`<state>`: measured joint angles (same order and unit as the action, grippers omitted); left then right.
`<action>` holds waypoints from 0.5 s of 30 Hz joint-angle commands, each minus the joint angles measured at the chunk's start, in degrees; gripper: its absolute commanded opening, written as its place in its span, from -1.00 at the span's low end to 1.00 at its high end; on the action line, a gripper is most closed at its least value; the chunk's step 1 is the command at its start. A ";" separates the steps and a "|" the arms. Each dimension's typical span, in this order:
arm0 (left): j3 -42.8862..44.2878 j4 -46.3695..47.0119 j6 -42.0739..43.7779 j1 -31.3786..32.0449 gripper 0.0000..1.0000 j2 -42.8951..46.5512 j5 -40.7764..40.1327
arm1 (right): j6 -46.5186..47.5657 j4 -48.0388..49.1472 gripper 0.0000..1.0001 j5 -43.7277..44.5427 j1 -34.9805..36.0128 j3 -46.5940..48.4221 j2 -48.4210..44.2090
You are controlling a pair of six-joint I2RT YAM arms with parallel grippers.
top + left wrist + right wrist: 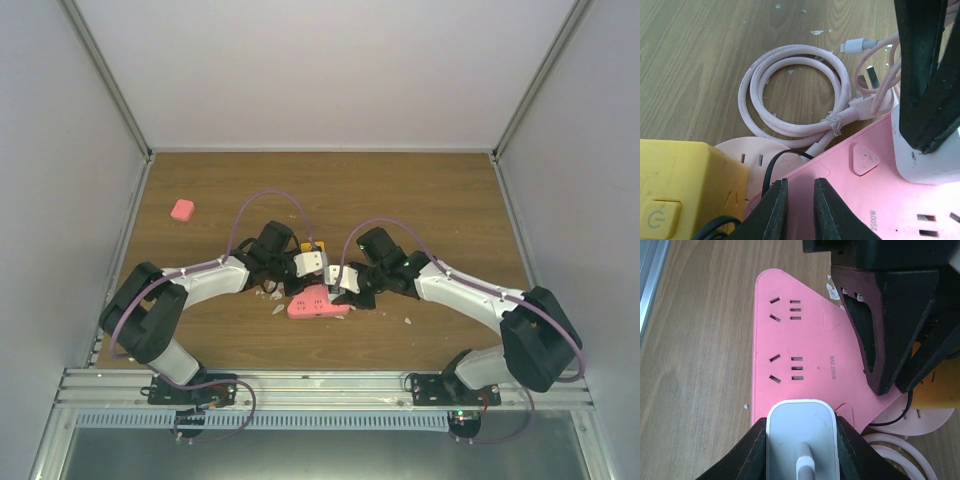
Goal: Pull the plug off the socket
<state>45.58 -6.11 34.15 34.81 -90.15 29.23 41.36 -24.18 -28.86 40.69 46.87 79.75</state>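
My overhead view is bright and evenly lit from above; the pale walls point(320, 70) look almost washed out and the arms point(210, 280) cast only faint shadows on the table point(420, 190). Both wrist views are sharp on the pink power strip point(790, 340), the white plug point(801, 435) slightly overexposed, the near black fingers point(775, 210) soft and featureless.

From above and behind, the top camera took in the whole brown wooden table point(400, 190), while both wrist cameras hung close over one pink triangular plastic socket strip point(790, 340), facing oppositely.
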 commanded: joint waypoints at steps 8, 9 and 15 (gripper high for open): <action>-4.86 -7.73 2.31 0.70 -0.66 -3.26 -6.99 | 1.03 -2.69 -0.84 -9.49 -2.35 5.17 1.86; -4.89 -7.77 2.34 0.70 -0.66 -3.39 -7.05 | 1.08 -2.98 -0.84 -9.69 -2.45 5.42 2.39; -5.22 -7.76 2.43 0.70 -0.66 -3.79 -7.10 | 1.22 -3.63 -0.84 -9.55 -2.54 6.30 2.88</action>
<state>44.42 -3.33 34.24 34.89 -90.06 28.32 43.33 -28.32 -33.39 38.28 50.28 83.24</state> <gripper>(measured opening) 0.173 0.289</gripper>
